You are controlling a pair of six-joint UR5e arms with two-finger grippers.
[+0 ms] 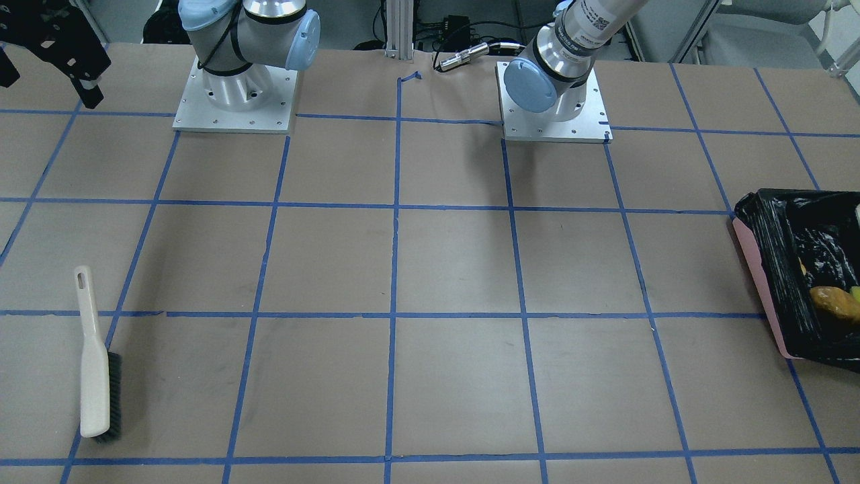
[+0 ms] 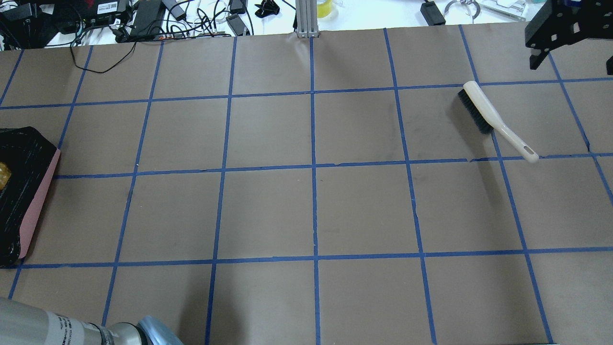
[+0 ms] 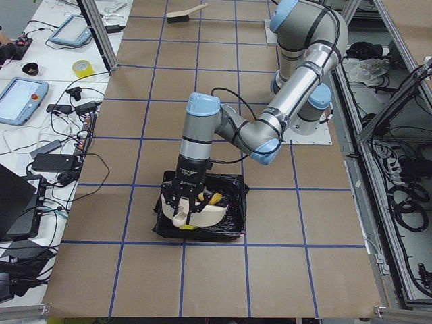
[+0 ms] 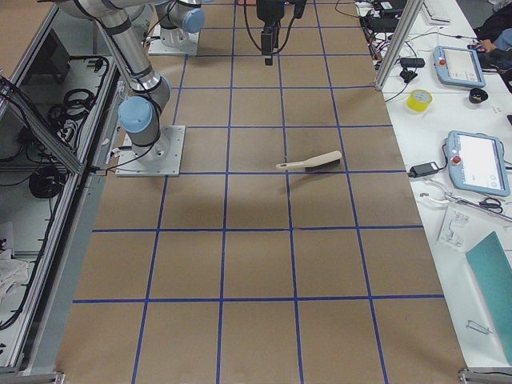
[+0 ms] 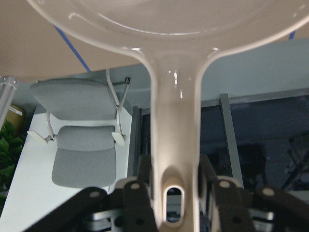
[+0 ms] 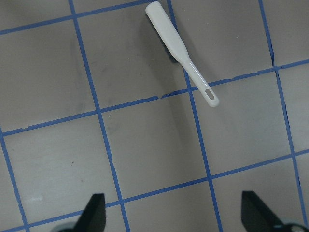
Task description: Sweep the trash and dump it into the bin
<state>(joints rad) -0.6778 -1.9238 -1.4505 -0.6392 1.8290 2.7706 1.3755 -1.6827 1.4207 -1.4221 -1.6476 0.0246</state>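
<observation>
Bin: pink-sided, lined with a crinkled black bag, at the table's left end.
Left gripper: fingers clamped on the handle of the beige dustpan, which hangs over the bin's opening.
Trash: the orange-yellow lump lies inside the bin, with the green-edged sponge just beside it. The third piece cannot be made out.
Right gripper: jaws spread wide, holding nothing, raised above the table's right end.
Brush: beige with dark bristles, flat on the table, apart from both grippers.
</observation>
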